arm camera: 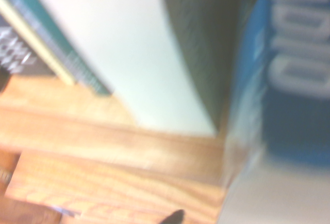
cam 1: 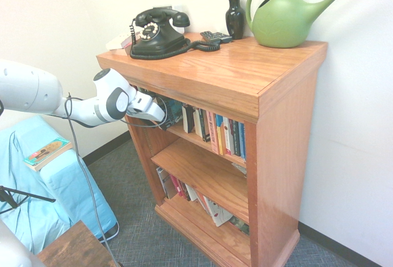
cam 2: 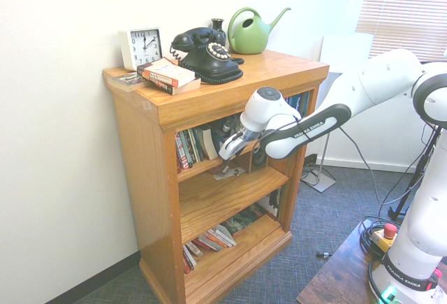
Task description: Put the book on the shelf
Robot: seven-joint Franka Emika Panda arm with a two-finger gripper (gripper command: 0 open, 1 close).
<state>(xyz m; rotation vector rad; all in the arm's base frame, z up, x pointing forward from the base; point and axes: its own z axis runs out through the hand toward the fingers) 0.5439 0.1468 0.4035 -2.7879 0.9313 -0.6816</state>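
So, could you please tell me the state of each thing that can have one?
Blue book with large pale lettering: in the bookcase's upper opening; held or released, cannot tell.
Telephone: handset on its cradle.
Watering can: upright.
Vase: upright.
Clock: upright.
Red-and-white paperback: closed, flat.
Book on the blue cloth: closed, flat.
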